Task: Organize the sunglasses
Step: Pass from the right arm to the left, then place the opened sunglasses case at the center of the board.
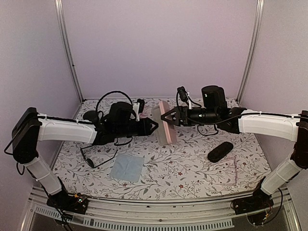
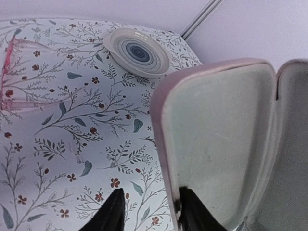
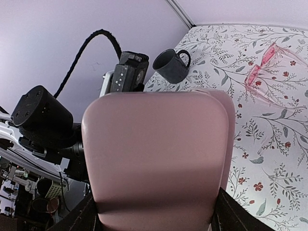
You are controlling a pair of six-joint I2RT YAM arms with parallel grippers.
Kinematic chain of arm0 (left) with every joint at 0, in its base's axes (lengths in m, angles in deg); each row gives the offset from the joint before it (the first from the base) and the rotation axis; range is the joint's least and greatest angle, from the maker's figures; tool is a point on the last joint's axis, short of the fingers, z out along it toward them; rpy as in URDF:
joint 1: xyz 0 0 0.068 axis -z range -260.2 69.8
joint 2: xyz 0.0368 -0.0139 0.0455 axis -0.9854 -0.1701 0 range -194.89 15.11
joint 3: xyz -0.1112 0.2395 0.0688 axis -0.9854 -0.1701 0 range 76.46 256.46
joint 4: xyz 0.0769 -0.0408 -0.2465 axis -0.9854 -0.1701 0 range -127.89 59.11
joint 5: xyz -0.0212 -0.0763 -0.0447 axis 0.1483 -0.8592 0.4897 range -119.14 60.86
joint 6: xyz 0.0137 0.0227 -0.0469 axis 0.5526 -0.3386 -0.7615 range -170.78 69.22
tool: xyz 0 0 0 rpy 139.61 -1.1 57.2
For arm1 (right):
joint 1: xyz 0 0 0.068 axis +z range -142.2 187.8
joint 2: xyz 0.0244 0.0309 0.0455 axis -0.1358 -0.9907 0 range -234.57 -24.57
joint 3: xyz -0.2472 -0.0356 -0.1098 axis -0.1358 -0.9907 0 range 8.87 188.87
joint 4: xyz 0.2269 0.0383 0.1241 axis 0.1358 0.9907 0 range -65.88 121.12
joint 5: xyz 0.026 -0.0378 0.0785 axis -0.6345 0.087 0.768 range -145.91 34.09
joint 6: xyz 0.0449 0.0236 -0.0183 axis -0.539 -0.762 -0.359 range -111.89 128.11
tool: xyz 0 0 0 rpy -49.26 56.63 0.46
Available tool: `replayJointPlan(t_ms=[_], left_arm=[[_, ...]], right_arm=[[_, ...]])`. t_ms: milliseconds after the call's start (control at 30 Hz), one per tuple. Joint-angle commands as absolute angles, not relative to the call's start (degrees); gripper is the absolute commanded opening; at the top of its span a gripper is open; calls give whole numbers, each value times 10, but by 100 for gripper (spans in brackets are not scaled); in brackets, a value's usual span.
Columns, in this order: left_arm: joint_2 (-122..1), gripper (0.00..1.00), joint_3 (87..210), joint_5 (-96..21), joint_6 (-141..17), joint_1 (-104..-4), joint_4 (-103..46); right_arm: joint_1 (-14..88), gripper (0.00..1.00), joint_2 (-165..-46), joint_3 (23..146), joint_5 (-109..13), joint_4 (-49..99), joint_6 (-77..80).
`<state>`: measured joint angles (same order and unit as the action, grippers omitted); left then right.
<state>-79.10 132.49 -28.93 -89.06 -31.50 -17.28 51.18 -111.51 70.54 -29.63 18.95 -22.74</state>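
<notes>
My right claw (image 1: 168, 116) pinches the pink case (image 1: 165, 131) from 3 o'clock, my left claw (image 1: 154, 126) spread astride its edge at 9 o'clock; uneven pulling may wrench it free.

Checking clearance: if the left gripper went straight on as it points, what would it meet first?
The open pink case: its rim sits within the left gripper; whether they touch is unclear.

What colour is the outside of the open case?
The case is pale pink, clearest in the right wrist view.
</notes>
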Motion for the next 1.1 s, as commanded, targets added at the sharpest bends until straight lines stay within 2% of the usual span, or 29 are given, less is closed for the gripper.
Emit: replayJointPlan(t_ms=[0,67,100,200,267,300,400,467,633,833,1067], left_arm=[[-811,22,1339,-315,-909,-319,-147],[-818,4,1343,-319,-914,-320,-147],[-820,0,1344,-319,-918,-320,-147],[-823,0,1345,-318,-928,-320,-145],[-825,0,1348,-317,-935,-320,-146],[-827,0,1351,-317,-938,-320,-150],[-837,0,1366,-313,-946,-320,-172],[-843,0,1377,-304,-954,-320,-192],[-868,0,1409,-281,-995,-321,-250],[-914,0,1439,-295,-1058,-323,-268],[-1024,0,1520,-304,-1117,-324,-324]], right_arm=[[512,0,-1108,713,-290,153,-230],[512,0,-1107,711,-292,152,-231],[512,0,-1106,710,-294,153,-231],[511,0,-1104,708,-301,154,-232],[511,6,-1104,704,-307,155,-232],[511,11,-1105,703,-310,156,-232],[505,51,-1105,702,-337,178,-234],[491,73,-1101,698,-352,198,-234],[412,98,-1072,676,-351,233,-217],[315,99,-1060,664,-352,250,-169],[254,99,-1061,636,-366,244,-123]])
